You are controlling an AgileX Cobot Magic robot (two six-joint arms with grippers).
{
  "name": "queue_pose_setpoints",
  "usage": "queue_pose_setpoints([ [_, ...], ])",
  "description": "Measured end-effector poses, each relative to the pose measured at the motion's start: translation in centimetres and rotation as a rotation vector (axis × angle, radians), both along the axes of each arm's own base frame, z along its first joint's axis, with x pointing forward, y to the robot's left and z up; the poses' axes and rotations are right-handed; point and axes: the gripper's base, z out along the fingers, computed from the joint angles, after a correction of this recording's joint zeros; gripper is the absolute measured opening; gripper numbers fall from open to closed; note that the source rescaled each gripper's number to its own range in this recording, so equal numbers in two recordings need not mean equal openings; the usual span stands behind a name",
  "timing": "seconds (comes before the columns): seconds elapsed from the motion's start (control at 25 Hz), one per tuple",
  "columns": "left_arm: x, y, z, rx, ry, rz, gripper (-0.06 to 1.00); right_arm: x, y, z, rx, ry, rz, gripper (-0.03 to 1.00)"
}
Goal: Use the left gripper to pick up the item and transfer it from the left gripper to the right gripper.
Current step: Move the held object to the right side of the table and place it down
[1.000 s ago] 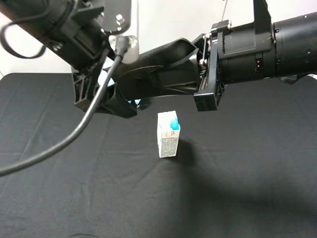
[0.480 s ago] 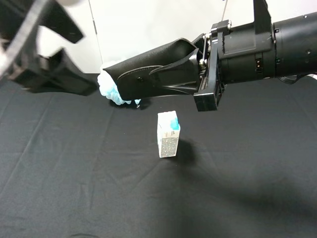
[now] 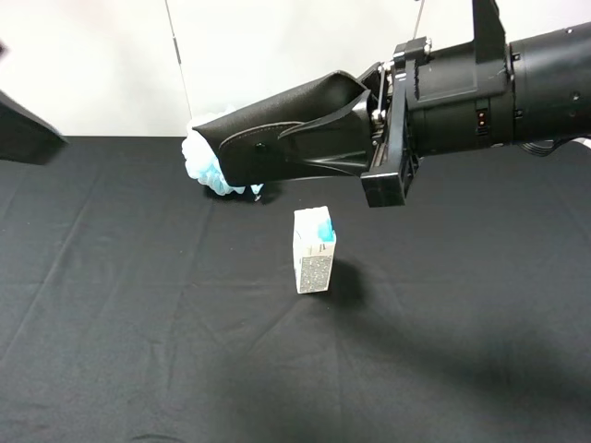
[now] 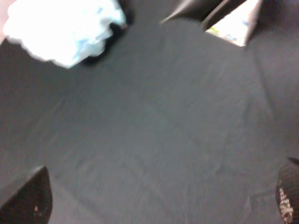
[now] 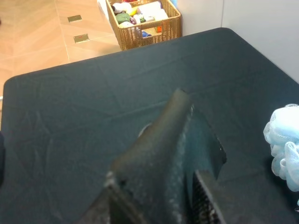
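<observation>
Black cloth covers the table [image 3: 138, 351]; your right gripper [image 3: 319, 143] clamps the item [image 3: 245, 152] aloft at upper centre, above the carton [image 3: 314, 251], so it seems transferred. Your left gripper [image 4: 159, 193] gapes wide and empty, well apart, its share apparently done.

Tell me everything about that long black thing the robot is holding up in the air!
The black case is long, flat and matte, like leather, with a pale seam line along its edge and a small round snap. It is up in the air, almost level, with its free end dipping slightly. Only the right gripper touches it, shut on one end. Below it lies the black table. Its free end passes in front of the bath puff.
</observation>
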Motion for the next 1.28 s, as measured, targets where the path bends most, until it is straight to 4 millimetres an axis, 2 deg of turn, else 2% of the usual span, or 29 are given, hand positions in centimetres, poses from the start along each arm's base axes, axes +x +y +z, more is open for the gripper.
queue_pose_setpoints([
  [0.2, -1.8, 2.1, 0.5, -0.011, 0.003, 0.109, 0.93, 0.0, 0.0, 0.0, 0.0, 0.0, 0.0, 0.01],
  [0.32, -3.2, 3.2, -0.1, -0.032, -0.008, 0.125, 0.93, 0.0, 0.0, 0.0, 0.0, 0.0, 0.0, 0.01],
  [0.8, -9.6, 8.0, -5.7, -0.162, -0.018, 0.213, 0.93, 0.0, 0.0, 0.0, 0.008, 0.02, -0.009, 0.01],
  [1.08, -12.8, 9.1, -10.2, -0.288, 0.025, 0.167, 0.93, 0.0, 0.0, 0.0, 0.009, 0.024, -0.01, 0.01],
  [1.28, -13.7, 9.6, -12.1, -0.332, 0.013, 0.16, 0.93, 0.0, 0.0, 0.0, 0.024, 0.061, -0.026, 0.0],
])
